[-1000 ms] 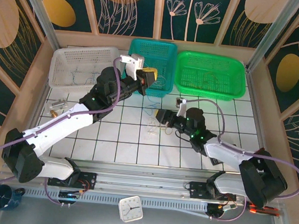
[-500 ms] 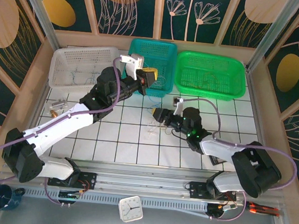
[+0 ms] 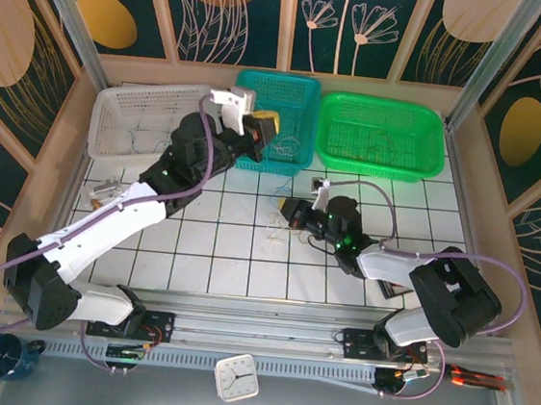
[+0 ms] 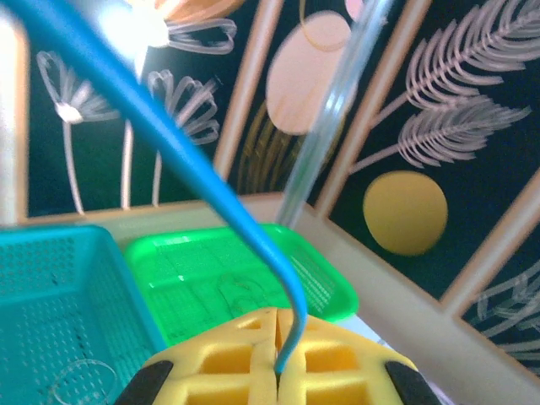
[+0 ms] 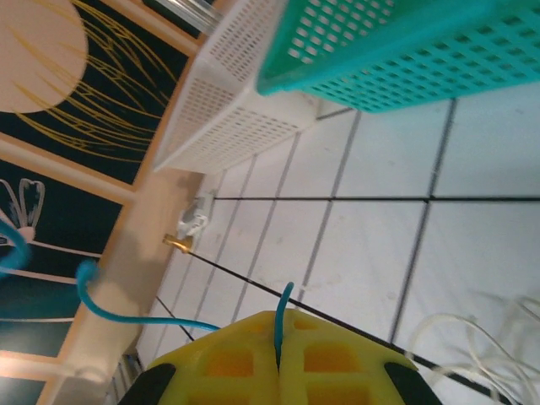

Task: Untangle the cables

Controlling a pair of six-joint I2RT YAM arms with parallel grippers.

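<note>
Evidently the left pincer (image 3: 264,124) is clamping a blue cable (image 4: 211,186) high over the teal basket (image 3: 296,99), while the right pincer (image 3: 284,207) is pinching it low beside the whitish cables (image 3: 272,230) lying on the counter (image 3: 226,256), probably stretching the strand free of the tangle.

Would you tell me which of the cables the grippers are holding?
The blue cable, pinched by both the left gripper and the right gripper; the whitish cables lie loose on the table.

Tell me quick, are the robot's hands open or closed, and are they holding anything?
Left gripper: jaws shut, pinching a blue cable.
Right gripper: jaws shut, pinching a blue cable too.
</note>
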